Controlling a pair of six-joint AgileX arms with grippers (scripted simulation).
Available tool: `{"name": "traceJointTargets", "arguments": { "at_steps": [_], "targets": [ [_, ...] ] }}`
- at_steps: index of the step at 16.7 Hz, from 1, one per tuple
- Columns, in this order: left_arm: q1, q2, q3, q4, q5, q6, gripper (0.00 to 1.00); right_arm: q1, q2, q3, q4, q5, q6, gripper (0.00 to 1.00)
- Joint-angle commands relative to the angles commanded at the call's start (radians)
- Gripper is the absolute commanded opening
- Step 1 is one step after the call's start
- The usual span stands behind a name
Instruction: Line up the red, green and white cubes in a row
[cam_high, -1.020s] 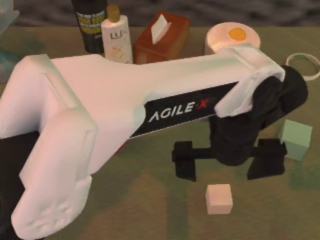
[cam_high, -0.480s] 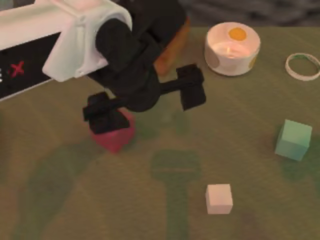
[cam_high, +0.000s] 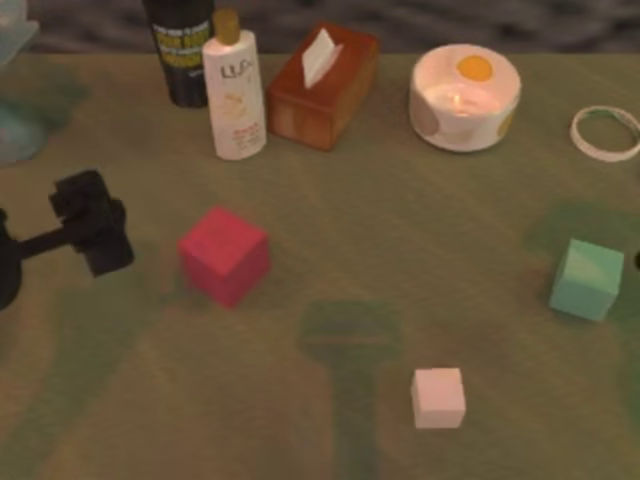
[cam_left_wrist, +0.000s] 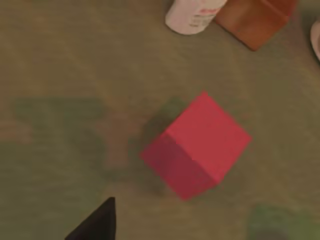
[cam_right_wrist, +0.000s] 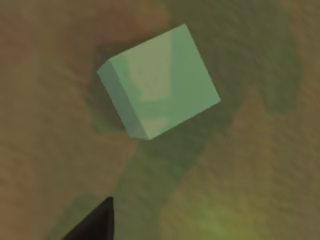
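On olive table (cam_high: 330, 250): three separate cubes.

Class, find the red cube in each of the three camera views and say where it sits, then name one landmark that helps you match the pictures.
Top view: the red cube lies left of centre, in front of the lotion bottle.
Left wrist view: the red cube is near the middle.
Right wrist view: not in it; only the green cube shows.
Shared landmark: the brown tissue box, also in the left wrist view.
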Motion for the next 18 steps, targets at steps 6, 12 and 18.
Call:
{"name": "traceJointTargets", "arguments": {
  "at_steps": [6, 12, 18],
  "targets": [
    [0.227, -0.509, -0.444, 0.292, 0.016, 0.321, 1.0, 0.038, 0.475, 0.342, -0.243, 0.001, -0.237, 1.0],
    [0.339, -0.793, -0.647, 0.471, 0.031, 0.528, 1.0, 0.057, 0.698, 0.539, -0.356, -0.002, -0.36, 1.0],
    [0.345, -0.808, -0.656, 0.482, 0.031, 0.541, 1.0, 0.053, 0.713, 0.551, -0.361, -0.003, -0.368, 1.0]
  ]
}}
